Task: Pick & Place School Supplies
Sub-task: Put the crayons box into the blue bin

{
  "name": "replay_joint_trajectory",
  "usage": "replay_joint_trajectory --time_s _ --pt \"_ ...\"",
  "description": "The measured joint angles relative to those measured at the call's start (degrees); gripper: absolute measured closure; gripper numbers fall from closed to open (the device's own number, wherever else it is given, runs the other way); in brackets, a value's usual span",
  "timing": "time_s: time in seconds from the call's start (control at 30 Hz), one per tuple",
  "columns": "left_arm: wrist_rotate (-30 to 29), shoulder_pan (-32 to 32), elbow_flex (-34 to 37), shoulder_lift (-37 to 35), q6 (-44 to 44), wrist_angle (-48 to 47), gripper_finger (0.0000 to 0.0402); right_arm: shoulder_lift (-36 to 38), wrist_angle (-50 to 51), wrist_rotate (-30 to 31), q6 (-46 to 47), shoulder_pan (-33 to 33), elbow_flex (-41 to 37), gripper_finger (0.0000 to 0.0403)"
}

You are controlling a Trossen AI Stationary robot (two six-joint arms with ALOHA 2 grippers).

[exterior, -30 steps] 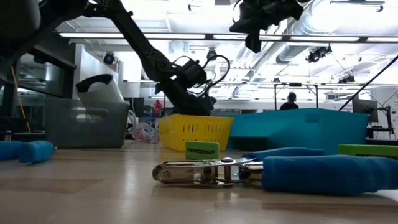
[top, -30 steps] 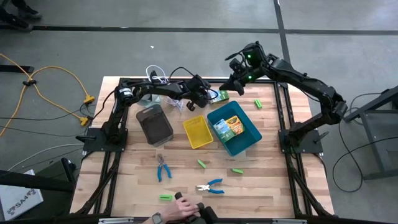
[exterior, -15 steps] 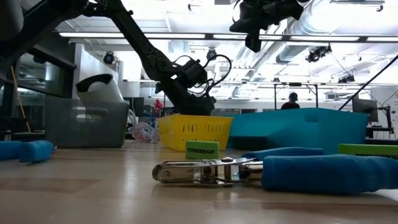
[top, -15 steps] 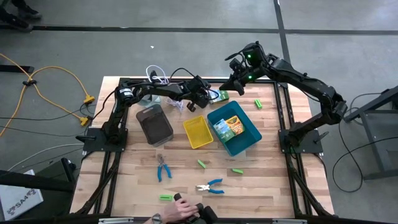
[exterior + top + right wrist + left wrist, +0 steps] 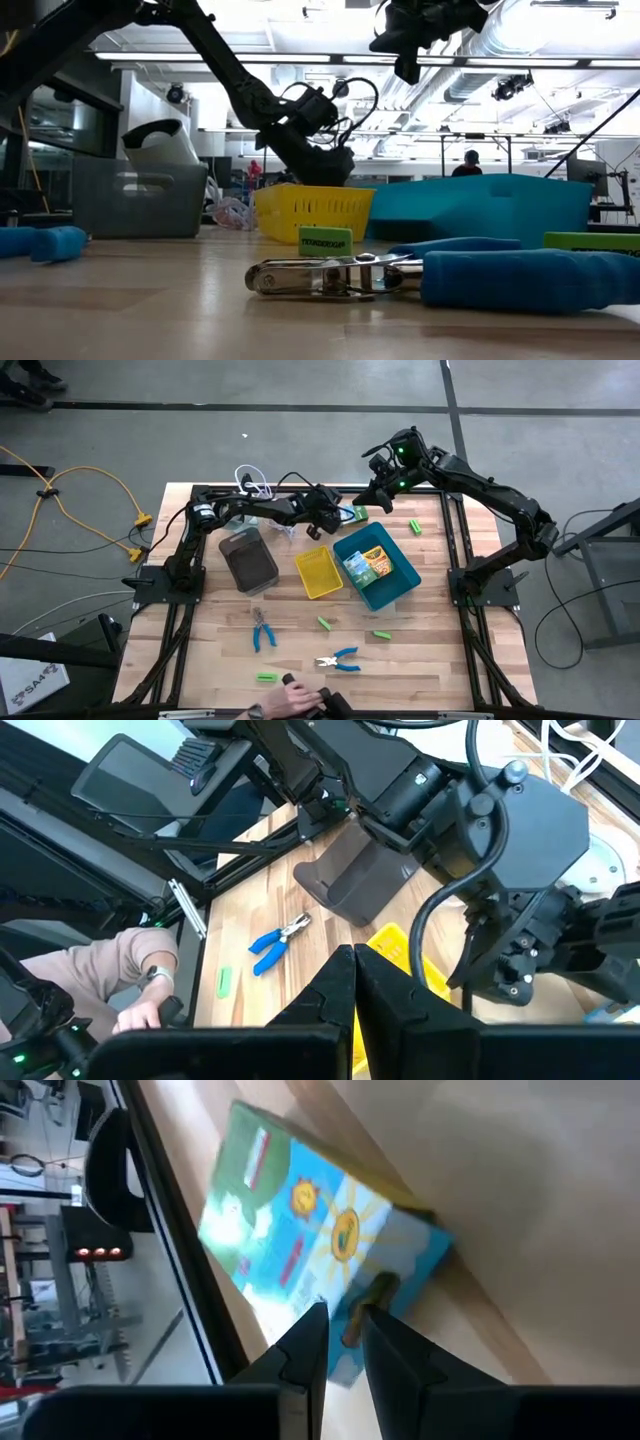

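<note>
Left fingers (image 5: 345,1342) had narrowed beside the printed box (image 5: 320,1250), just behind the yellow tray (image 5: 318,571), and lifted slightly — the box still lay on the table. Right gripper (image 5: 383,488), fingers shut and empty, hovered beyond the blue tray (image 5: 400,588).

Four cameras on one table

The high view looks straight down on the wooden table (image 5: 230,630). The low view sits at tabletop level, close behind blue-handled pliers (image 5: 430,276). Both show the yellow tray (image 5: 319,572). Wrist views look forward past their fingers.
</note>
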State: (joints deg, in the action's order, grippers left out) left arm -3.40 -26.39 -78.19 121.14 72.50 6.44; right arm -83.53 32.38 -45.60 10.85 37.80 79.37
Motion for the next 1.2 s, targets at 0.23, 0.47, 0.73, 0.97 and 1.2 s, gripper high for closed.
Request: replay_joint_trajectory --time_s 0.23,0.47,0.73,0.97,1.2 --pt "-4.0 -0.6 0.6 0.0 -1.4 -2.3 0.0344 0.0 0.0 -1.1 -0.1 0.0 0.0 0.0401" --pt "-11.7 0.3 0.6 0.0 -13.7 -2.5 0.0344 0.0 0.0 -1.0 -0.2 0.0 0.0 0.0401" --pt "-13.3 -0.8 0.6 -0.5 -24.3 -3.5 0.0345 0.0 0.0 -0.9 -0.2 0.0 0.0 0.0401" --pt "8.5 -5.2 0.6 -4.6 -38.1 -9.7 0.0379 0.0 -0.1 -0.9 -0.2 0.0 0.0 0.0401" --pt "24.3 -8.8 0.6 -5.1 -51.7 -10.7 0.0396 0.0 -0.1 -0.9 -0.6 0.0 0.0 0.0401"
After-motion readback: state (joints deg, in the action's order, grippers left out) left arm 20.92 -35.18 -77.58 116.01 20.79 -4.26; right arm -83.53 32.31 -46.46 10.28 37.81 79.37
